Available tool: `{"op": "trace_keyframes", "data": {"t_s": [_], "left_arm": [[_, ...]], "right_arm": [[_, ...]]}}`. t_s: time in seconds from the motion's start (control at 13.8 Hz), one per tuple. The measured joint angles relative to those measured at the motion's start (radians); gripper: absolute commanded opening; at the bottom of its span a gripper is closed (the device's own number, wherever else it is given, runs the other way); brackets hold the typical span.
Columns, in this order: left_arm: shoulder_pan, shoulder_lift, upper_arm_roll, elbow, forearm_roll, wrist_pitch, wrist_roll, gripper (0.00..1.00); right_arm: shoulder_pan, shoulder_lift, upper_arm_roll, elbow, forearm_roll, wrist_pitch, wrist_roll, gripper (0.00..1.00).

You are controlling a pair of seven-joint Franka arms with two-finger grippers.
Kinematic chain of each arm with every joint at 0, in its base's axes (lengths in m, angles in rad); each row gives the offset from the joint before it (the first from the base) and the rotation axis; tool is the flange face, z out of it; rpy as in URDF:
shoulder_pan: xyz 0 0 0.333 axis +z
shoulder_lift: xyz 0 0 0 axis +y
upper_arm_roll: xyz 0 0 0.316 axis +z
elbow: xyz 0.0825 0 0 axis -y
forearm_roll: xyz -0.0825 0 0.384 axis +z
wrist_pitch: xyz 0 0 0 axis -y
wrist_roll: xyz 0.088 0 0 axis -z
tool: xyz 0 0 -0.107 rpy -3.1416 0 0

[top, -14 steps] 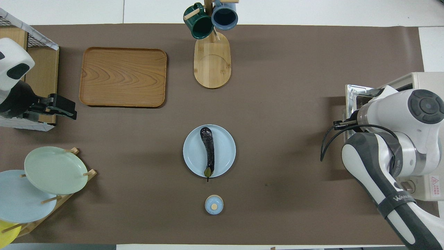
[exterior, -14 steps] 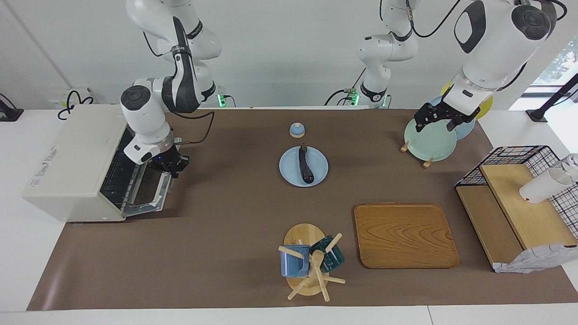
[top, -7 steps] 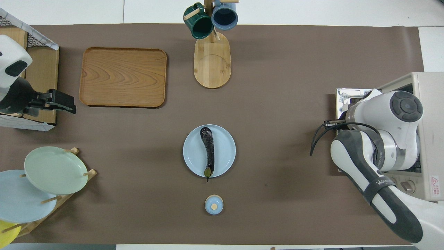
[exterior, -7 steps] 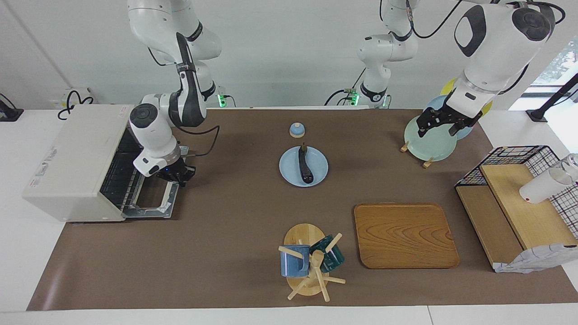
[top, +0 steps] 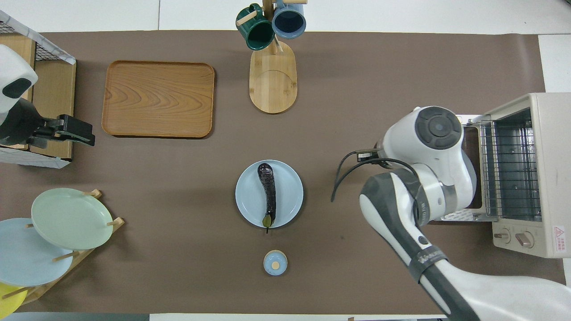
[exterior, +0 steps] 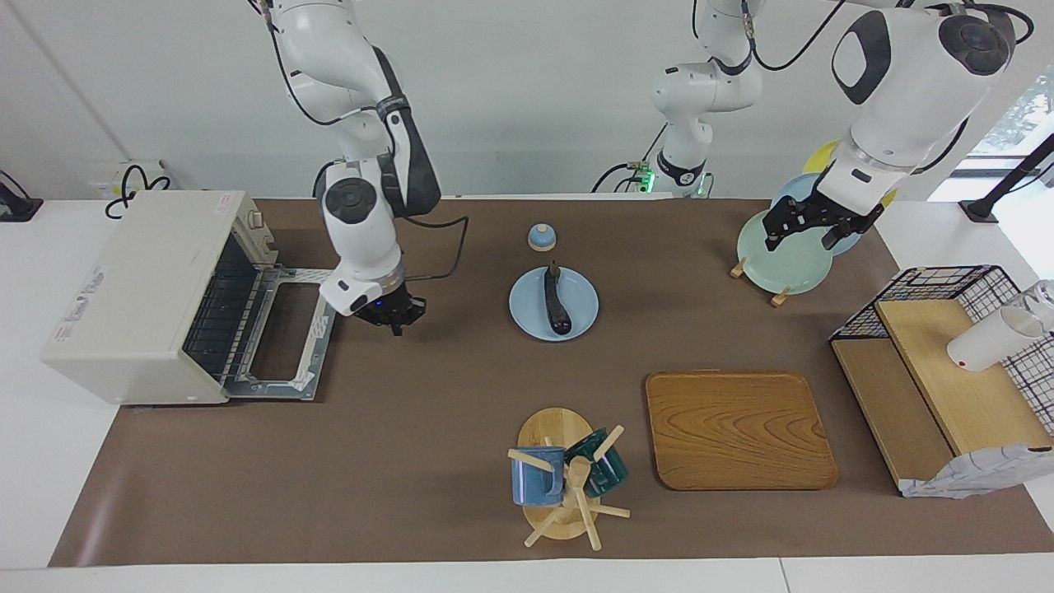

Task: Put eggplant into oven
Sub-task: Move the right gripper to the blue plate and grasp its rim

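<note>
The eggplant (exterior: 557, 301) lies on a light blue plate (exterior: 580, 317) in the middle of the table; it also shows in the overhead view (top: 268, 192) on that plate (top: 291, 196). The off-white oven (exterior: 136, 288) stands at the right arm's end with its door (exterior: 288, 338) folded down flat and the wire rack showing (top: 508, 169). My right gripper (exterior: 394, 315) hangs over the bare mat between the oven door and the plate, holding nothing. In the overhead view its own arm hides it. My left gripper (exterior: 799, 237) is open near the plate rack and waits.
A small blue lid (exterior: 541, 237) sits nearer to the robots than the plate. A mug tree (exterior: 568, 482) and a wooden tray (exterior: 739, 428) lie farther out. A plate rack (exterior: 782, 255) and a wire-sided shelf (exterior: 947, 362) stand at the left arm's end.
My right gripper has left the oven door and moved over the mat toward the plate. The door now lies flat open. The left arm has barely moved.
</note>
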Motion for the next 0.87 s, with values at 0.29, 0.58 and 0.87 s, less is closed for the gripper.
{"op": "trace_keyframes", "data": {"t_s": [0.29, 0.58, 0.87], "left_arm": [[0.0, 0.0, -0.001, 0.0, 0.0, 0.0, 0.001, 1.0], [0.006, 0.0, 0.0, 0.0, 0.0, 0.0, 0.001, 1.0], [0.01, -0.004, 0.001, 0.0, 0.0, 0.0, 0.001, 1.0]], "right_arm": [[0.288, 0.042, 0.003, 0.206, 0.0, -0.091, 0.268, 0.21], [0.51, 0.297, 0.001, 0.516, -0.028, -0.139, 0.49, 0.24], [0.532, 0.398, 0.002, 0.51, -0.041, -0.017, 0.499, 0.35]]}}
